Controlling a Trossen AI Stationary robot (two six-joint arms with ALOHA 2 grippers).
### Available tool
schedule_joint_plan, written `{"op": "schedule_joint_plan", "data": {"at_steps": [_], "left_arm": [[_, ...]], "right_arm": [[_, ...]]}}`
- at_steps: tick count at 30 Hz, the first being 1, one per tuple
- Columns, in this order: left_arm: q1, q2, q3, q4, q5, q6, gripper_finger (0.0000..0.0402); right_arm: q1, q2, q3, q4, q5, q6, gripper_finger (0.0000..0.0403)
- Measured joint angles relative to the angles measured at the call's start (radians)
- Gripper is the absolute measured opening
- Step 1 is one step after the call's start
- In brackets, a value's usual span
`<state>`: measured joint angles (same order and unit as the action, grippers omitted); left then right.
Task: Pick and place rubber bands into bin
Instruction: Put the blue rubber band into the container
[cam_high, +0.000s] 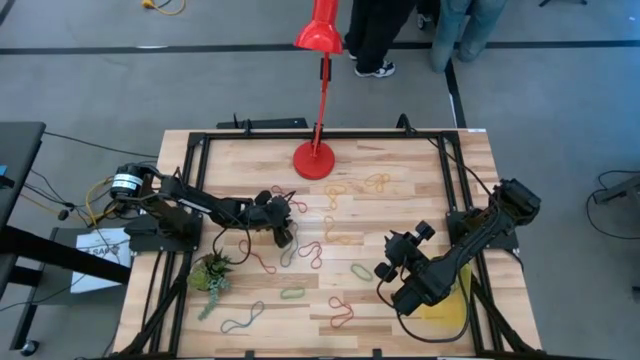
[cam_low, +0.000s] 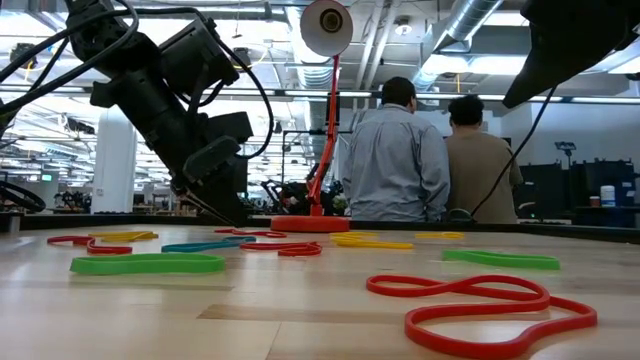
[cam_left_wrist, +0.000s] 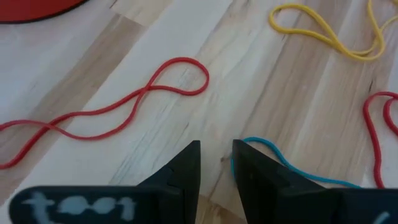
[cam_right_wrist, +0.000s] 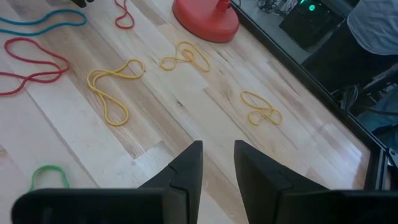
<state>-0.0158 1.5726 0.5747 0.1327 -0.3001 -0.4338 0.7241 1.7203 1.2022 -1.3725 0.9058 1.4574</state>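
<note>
Many rubber bands lie flat and scattered on the wooden table: yellow ones (cam_high: 345, 188), red ones (cam_high: 340, 315), green ones (cam_high: 292, 293), a blue one (cam_high: 243, 320). The yellow bin (cam_high: 447, 300) sits at the table's right near corner, mostly hidden under the right arm. My left gripper (cam_high: 285, 238) (cam_left_wrist: 216, 155) is low over the table's left middle, open by a narrow gap, with the end of a blue band (cam_left_wrist: 267, 148) beside one finger and a red band (cam_left_wrist: 124, 106) ahead. My right gripper (cam_high: 386, 268) (cam_right_wrist: 217, 152) hovers open by a narrow gap, left of the bin, over bare wood. My left gripper comes slanting down from the table's left, its fingertips close to the table. The blue band's looped end (cam_left_wrist: 250, 142) runs right beside one finger (cam_left_wrist: 245, 163) and passes behind it. Whether the finger touches the band, I cannot tell.
A red lamp stands with its round base (cam_high: 315, 160) at the table's far middle. A small green plant (cam_high: 212, 272) sits near the left near side. A black frame rail (cam_high: 460, 190) edges the table. People stand beyond the far edge (cam_low: 420, 160).
</note>
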Motion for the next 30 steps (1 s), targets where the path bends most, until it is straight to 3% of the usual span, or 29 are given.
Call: {"op": "schedule_joint_plan", "data": {"at_steps": [6, 11, 22, 30], "left_arm": [[-0.002, 0.0, 0.0, -0.026, 0.013, -0.069, 0.0082], [-0.021, 0.0, 0.0, -0.028, 0.087, -0.076, 0.0082], [-0.052, 0.0, 0.0, -0.015, -0.024, -0.05, 0.0082], [-0.053, 0.0, -0.019, -0.008, -0.025, -0.066, 0.0082]], "right_arm": [[0.0, 0.0, 0.0, 0.002, 0.0, 0.0, 0.0087], [0.0, 0.0, 0.0, 0.002, 0.0, 0.0, 0.0087], [0.0, 0.0, 0.0, 0.009, 0.0, 0.0, 0.0087], [0.0, 0.0, 0.0, 0.03, 0.0, 0.0, 0.0087]]}}
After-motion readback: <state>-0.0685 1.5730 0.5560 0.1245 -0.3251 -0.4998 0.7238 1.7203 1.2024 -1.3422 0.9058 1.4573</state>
